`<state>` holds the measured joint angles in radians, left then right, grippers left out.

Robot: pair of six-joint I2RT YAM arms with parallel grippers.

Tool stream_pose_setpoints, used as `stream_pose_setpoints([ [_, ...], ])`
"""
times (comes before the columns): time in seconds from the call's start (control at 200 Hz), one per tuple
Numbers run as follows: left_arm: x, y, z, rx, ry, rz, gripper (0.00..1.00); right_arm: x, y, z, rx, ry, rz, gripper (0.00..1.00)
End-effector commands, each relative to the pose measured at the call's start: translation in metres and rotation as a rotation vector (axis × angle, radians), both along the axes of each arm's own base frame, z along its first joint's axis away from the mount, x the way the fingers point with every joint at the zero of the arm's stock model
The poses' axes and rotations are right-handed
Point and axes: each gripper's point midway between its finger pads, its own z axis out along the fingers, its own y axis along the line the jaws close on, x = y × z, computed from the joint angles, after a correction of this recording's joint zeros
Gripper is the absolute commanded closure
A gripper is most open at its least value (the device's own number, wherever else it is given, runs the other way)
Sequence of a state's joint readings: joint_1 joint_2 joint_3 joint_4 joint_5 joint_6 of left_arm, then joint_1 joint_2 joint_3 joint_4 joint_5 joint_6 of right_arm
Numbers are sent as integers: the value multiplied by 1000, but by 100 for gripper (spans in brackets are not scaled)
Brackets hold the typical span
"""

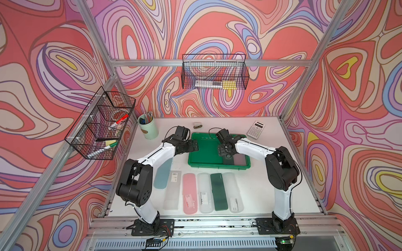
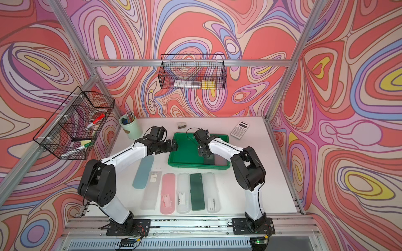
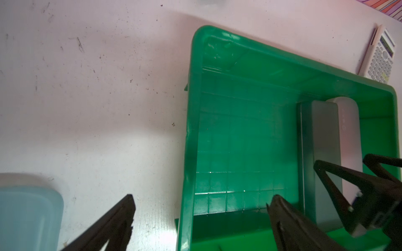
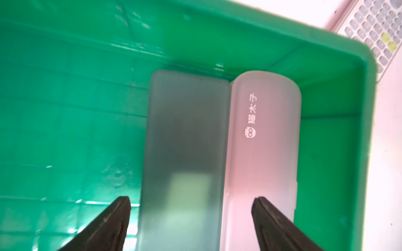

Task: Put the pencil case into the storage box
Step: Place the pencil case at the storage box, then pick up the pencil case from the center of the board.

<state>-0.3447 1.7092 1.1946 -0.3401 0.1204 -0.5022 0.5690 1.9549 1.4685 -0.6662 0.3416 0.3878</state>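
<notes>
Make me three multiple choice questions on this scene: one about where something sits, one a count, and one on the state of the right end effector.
1. Where is the calculator?
A. inside the storage box
B. on the table, beyond the box's far right corner
C. in a wire basket

2. How many pencil cases lie in the storage box?
A. none
B. two
C. four

3. How is the right end effector?
A. open above the grey pencil case
B. shut on the calculator
C. shut on the box rim

Answers:
1 B: both top views show it on the white table outside the rim.
2 B: the grey pencil case and the pale pink pencil case lie side by side.
3 A: in the right wrist view its jaws stand wider than the grey case and do not grip it.
</notes>
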Motion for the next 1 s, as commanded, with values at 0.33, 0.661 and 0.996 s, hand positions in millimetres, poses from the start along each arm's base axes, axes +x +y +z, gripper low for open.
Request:
stream_pose_setpoints([
  [0.33, -25, 25, -47, 63, 199, -6, 1, -63, 13, 94, 416, -110, -3, 14],
  [0.661, -66, 28, -43, 65, 259, -15, 4, -114, -5, 88, 500, -111, 12, 15],
  [0.996, -90, 16, -18, 34, 202, 10, 4, -157, -11, 52, 464, 5, 2, 15],
])
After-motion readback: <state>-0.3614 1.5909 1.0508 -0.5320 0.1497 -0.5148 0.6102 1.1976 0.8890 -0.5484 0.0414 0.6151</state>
